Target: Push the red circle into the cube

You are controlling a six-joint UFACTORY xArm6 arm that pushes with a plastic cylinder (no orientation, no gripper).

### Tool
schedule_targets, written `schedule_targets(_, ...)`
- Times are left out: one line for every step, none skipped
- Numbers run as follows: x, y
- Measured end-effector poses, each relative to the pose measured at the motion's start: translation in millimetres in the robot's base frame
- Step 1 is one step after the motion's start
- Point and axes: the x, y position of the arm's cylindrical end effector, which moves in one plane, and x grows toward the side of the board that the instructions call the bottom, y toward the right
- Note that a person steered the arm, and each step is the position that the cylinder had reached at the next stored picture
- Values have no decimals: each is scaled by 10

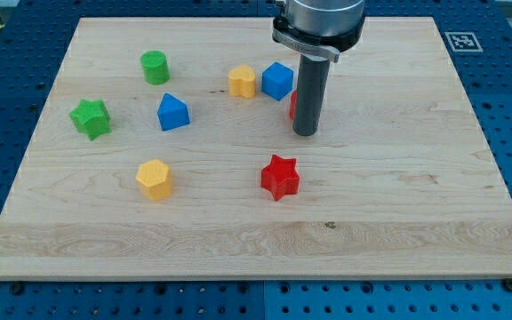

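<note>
The red circle (292,105) is almost wholly hidden behind my rod; only a thin red sliver shows at the rod's left edge. The blue cube (277,80) sits just up and left of it, a small gap apart. My tip (305,133) rests on the board just below and right of the red circle, apparently touching it. A yellow block (243,82) stands right beside the cube on its left.
A red star (280,177) lies below the tip. A blue triangular block (173,112), a yellow hexagon (155,179), a green cylinder (156,68) and a green star (91,117) are on the view's left half. The wooden board (416,204) sits on a blue perforated table.
</note>
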Motion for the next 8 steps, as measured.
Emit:
schedule_targets(164,185)
schedule_targets(254,306)
schedule_targets(254,403)
schedule_targets(254,494)
schedule_targets(235,494)
schedule_targets(18,468)
schedule_targets(-77,216)
schedule_targets(-163,-94)
